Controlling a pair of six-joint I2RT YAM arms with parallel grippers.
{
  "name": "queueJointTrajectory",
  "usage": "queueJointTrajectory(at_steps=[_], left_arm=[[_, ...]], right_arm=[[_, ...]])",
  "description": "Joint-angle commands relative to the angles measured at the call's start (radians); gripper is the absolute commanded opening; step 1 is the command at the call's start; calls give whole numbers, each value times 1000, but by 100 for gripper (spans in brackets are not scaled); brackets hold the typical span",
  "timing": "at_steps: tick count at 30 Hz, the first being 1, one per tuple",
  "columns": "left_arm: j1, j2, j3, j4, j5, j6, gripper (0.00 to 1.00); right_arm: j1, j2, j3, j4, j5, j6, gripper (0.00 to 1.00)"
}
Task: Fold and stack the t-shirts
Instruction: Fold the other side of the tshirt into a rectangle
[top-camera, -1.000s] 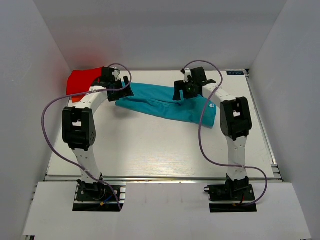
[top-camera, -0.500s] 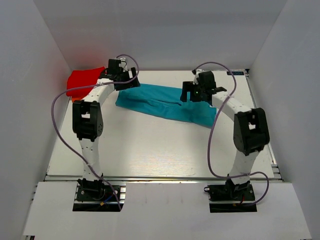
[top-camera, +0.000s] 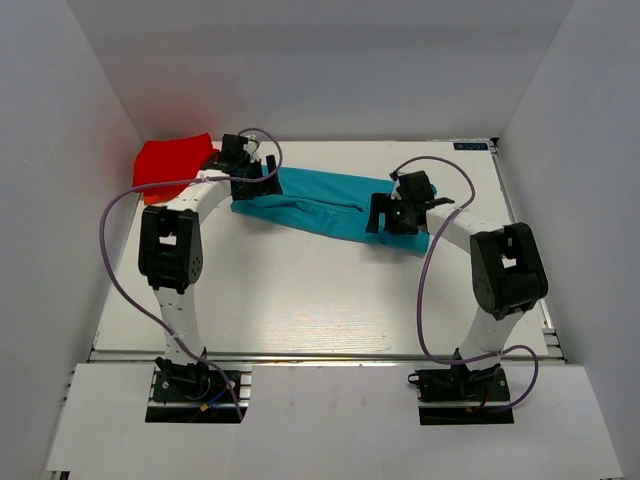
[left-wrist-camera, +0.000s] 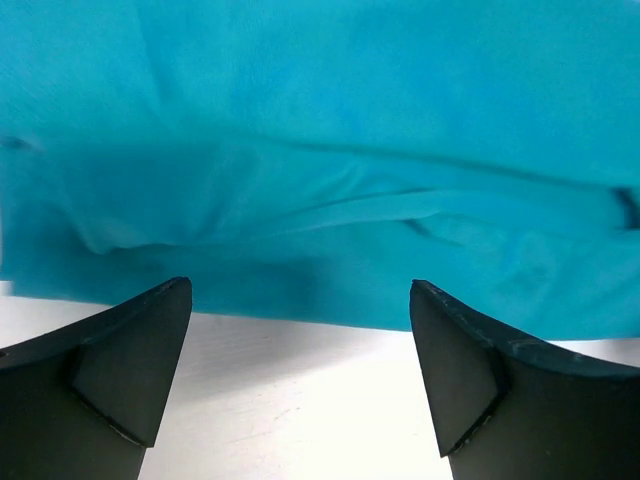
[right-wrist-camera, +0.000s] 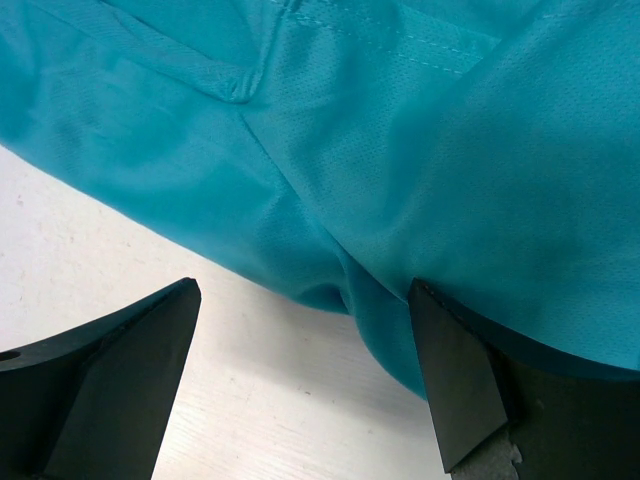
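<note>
The teal t-shirt (top-camera: 320, 205) lies as a long folded band across the far half of the table. The red t-shirt (top-camera: 170, 160) lies folded in the far left corner. My left gripper (top-camera: 252, 182) is open and empty over the teal shirt's left end; in the left wrist view its jaws (left-wrist-camera: 300, 290) straddle bare table right at the cloth's edge (left-wrist-camera: 320, 130). My right gripper (top-camera: 388, 220) is open at the shirt's right end; in the right wrist view (right-wrist-camera: 305, 285) the teal hem (right-wrist-camera: 400, 130) hangs between the jaws and touches the right finger (right-wrist-camera: 470, 370).
White walls close in the table on the left, far and right sides. The white tabletop (top-camera: 300, 300) stretches from the teal shirt to the arm bases. Purple cables loop beside each arm.
The right gripper has come nearer and lower, from the shirt's far edge to its near right edge. The left gripper has shifted slightly right and down onto the shirt's left end.
</note>
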Motion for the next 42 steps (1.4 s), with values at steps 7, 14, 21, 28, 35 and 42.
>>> queueJointTrajectory(at_steps=[7, 14, 21, 28, 35, 42], left_arm=[[1, -114, -44, 18, -110, -19, 100], [24, -58, -20, 11, -190, -33, 100], [24, 37, 45, -9, -175, 19, 76], [24, 69, 31, 37, -175, 19, 52], [24, 112, 72, 48, -186, 29, 32], [24, 138, 141, 28, -163, 38, 0]], right_arm=[[-3, 52, -2, 26, 41, 15, 90], [-8, 78, -1, 3, 82, 1, 90], [-13, 95, 21, -15, 96, -8, 90], [-14, 105, 30, -21, 99, -14, 90], [-14, 104, 28, -25, 99, -16, 90], [-14, 104, 31, -26, 105, -21, 90]])
